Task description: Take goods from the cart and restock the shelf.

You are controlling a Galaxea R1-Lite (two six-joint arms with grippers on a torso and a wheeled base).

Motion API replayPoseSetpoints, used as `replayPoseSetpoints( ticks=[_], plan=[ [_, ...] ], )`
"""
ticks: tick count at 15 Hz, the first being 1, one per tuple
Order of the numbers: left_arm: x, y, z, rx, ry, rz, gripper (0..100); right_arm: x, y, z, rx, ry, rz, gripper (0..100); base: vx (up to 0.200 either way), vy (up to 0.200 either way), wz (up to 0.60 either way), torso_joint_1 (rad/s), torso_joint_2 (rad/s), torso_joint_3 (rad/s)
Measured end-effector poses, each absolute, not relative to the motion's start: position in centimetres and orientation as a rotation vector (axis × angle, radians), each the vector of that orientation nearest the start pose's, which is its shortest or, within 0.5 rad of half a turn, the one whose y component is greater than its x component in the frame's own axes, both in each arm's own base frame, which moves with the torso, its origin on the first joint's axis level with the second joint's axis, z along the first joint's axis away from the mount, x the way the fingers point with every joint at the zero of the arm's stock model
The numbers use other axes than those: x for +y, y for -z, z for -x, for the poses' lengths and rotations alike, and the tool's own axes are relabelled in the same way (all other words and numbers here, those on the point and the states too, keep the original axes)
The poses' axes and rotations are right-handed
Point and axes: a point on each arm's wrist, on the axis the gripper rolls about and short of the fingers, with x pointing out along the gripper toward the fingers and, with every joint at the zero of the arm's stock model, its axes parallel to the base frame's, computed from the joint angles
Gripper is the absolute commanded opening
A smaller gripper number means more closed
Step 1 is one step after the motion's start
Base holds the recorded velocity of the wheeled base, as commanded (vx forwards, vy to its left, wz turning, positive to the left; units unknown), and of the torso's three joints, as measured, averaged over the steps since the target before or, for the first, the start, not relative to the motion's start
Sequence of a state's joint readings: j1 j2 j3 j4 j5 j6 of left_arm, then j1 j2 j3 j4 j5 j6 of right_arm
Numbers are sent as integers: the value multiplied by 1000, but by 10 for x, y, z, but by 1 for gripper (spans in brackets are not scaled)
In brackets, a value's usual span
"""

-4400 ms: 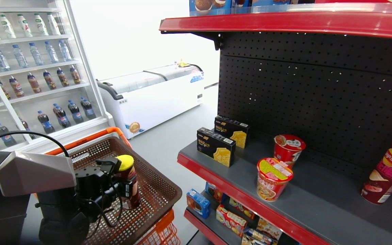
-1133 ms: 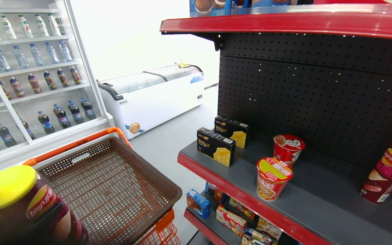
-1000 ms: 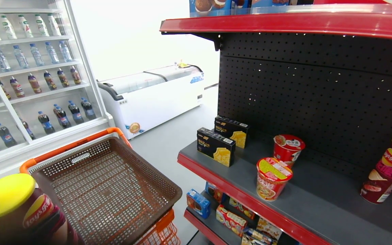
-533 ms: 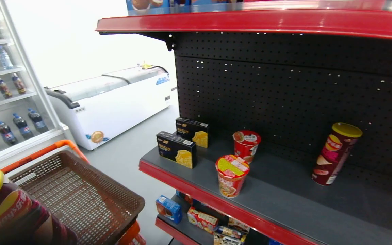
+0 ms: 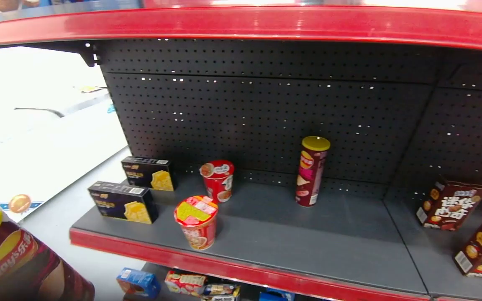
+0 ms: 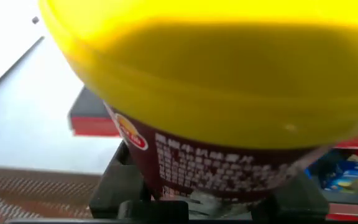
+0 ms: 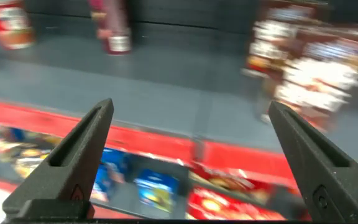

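Low on the left, the chips can (image 5: 11, 259) is held by the left gripper (image 6: 201, 200); the right gripper (image 7: 191, 162) is open. It should be stood upright on the shelf (image 5: 308, 238), beside the other can (image 5: 312, 171).

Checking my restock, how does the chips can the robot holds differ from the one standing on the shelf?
The held chips can tilts, off the shelf; the shelf chips can stands upright by the pegboard. The first is gripped, the second free. Both are maroon with yellow lids.

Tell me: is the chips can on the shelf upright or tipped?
Upright. The chips can stands on its base on the shelf, yellow lid on top.
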State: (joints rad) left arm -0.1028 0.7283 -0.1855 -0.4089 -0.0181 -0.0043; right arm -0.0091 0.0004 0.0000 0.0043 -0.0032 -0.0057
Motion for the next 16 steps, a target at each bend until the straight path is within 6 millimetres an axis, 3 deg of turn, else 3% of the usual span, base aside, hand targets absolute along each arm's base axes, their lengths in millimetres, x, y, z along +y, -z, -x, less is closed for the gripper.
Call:
replayPoseSetpoints(
  ticks=[2,6,16],
  plan=[
    [-7,-161,-66,134,121,-2,0,0,-75,23,4,12,5,100,0,0,-600,0,5,0],
    [-8,-168,-67,111,141,2,0,0,-75,23,5,12,5,100,0,0,0,0,0,0],
    [-10,-220,-78,68,177,6,0,0,-75,23,4,8,13,100,0,0,0,0,0,0]
  ],
)
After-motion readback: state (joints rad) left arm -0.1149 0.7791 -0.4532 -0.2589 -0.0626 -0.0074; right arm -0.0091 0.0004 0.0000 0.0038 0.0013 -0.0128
